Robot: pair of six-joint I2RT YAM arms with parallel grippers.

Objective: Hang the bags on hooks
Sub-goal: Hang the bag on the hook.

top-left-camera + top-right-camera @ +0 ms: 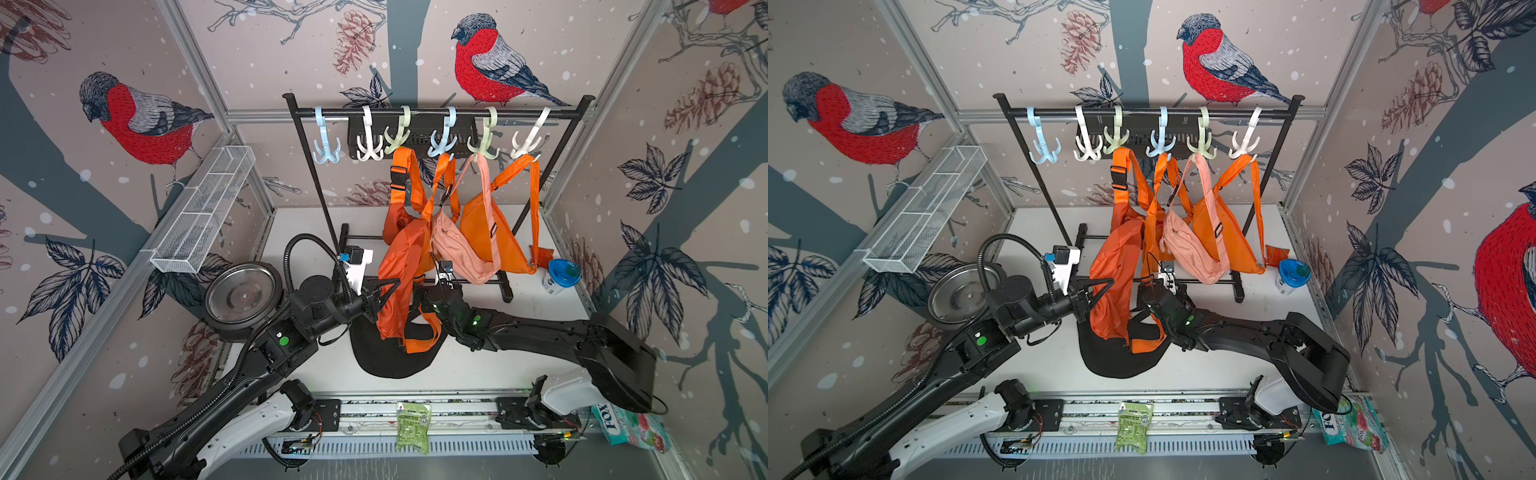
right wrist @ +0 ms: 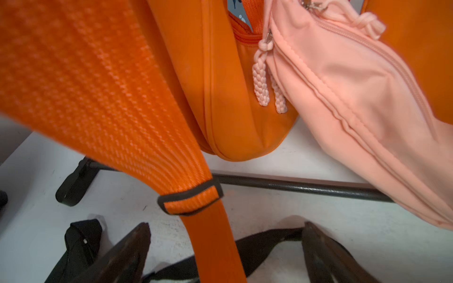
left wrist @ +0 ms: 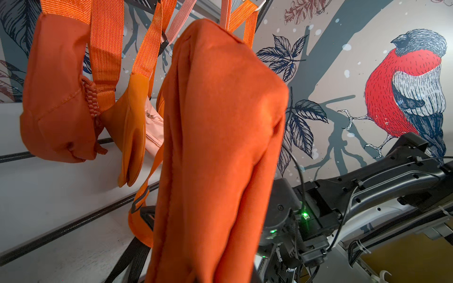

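1. Rack [image 1: 432,111] stood at the far side of the table [image 1: 478,361], with six hooks [image 1: 326,145] along its rail.
2. Bag [image 1: 401,274], orange, hung upright mid-scene on the near side of the rack. It was over a black bag [image 1: 386,365] lying flat on the table; contact between the two could not be told.
3. Strap [image 2: 210,245] of the bag ran up toward the blue hook [image 1: 442,143], fourth from left. Whether it sat on that hook could not be told in either top view. A lower loop of the strap drooped at the bag's near right.
4. Left gripper [image 1: 375,306] was clenched on the bag's left edge, about halfway up the body. Orange fabric filled most of the left wrist view.
5. Right gripper [image 2: 225,224] was released, jaws spread wide. Its fingers [image 2: 127,250] stood either side of the strap, neither seen touching it.
6. Pink bag [image 1: 461,249] hung just right of the bag and farther back. Behind it hung the right orange bag [image 1: 494,241], and the far orange bag [image 1: 395,220] hung left of both.
7. Cup [image 1: 559,274] sat at far right, lid [image 1: 243,297] at left, and a green packet [image 1: 413,428] on the near rail.
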